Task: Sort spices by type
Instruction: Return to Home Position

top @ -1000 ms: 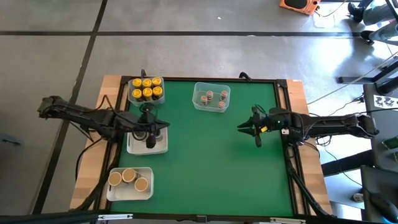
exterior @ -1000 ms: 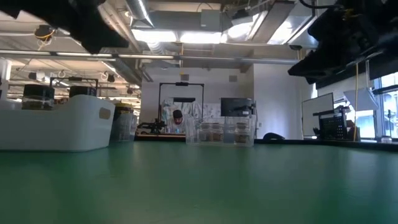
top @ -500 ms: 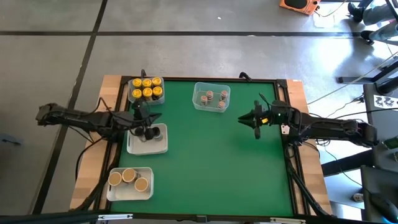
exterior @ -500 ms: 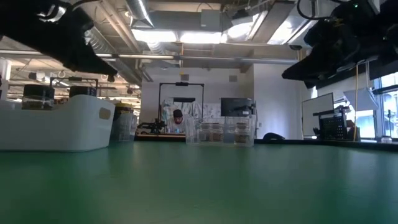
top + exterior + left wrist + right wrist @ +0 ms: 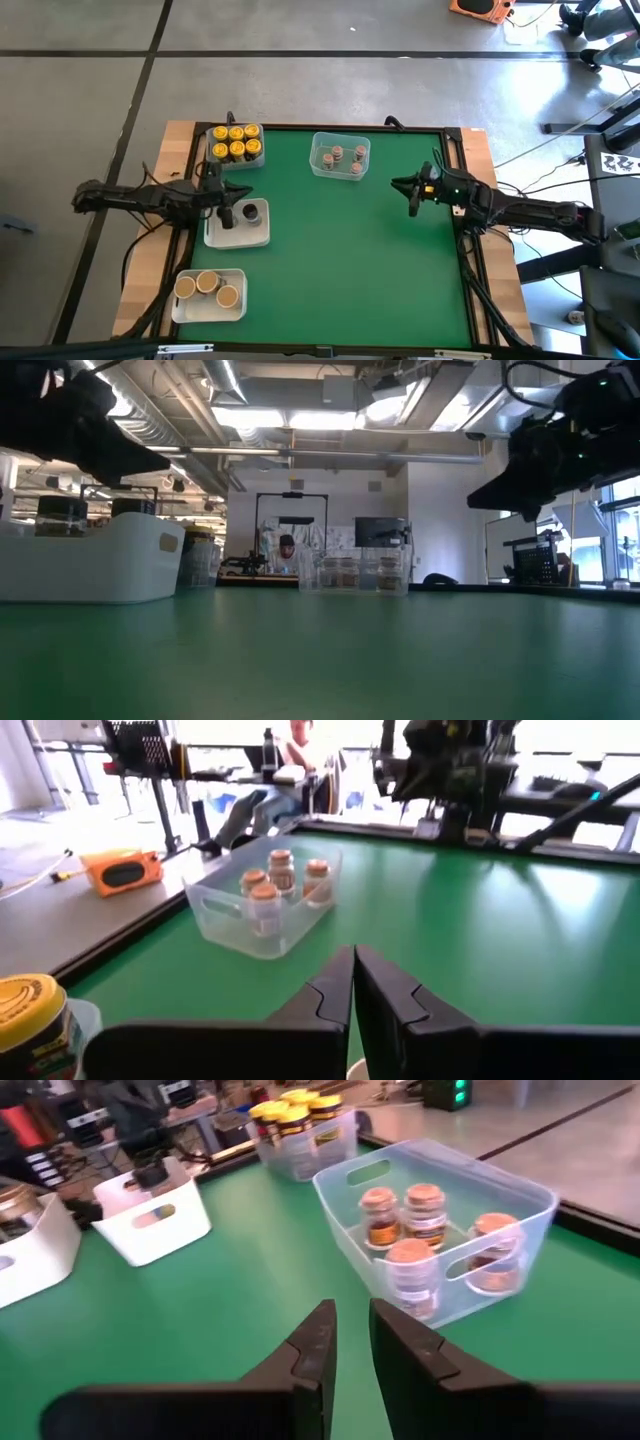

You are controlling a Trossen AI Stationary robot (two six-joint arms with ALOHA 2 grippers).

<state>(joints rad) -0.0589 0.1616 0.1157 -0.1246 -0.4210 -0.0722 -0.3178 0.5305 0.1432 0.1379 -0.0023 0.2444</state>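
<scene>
The yellow-lidded round jar [image 5: 25,1010] is cut off at the left wrist view's edge; the white rectangular tray [image 5: 100,565] only partly hides its contents in the low view.

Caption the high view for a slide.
Spices sorted: yellow-lidded jars, pink-lidded jars in clear tubs; tan-lidded jars, dark jar in white trays; left gripper, right gripper empty.

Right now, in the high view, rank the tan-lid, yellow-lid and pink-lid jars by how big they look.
Largest: tan-lid jars, clearly the widest.
Then: yellow-lid jars.
Smallest: pink-lid jars, clearly smaller than the yellow ones.
</scene>
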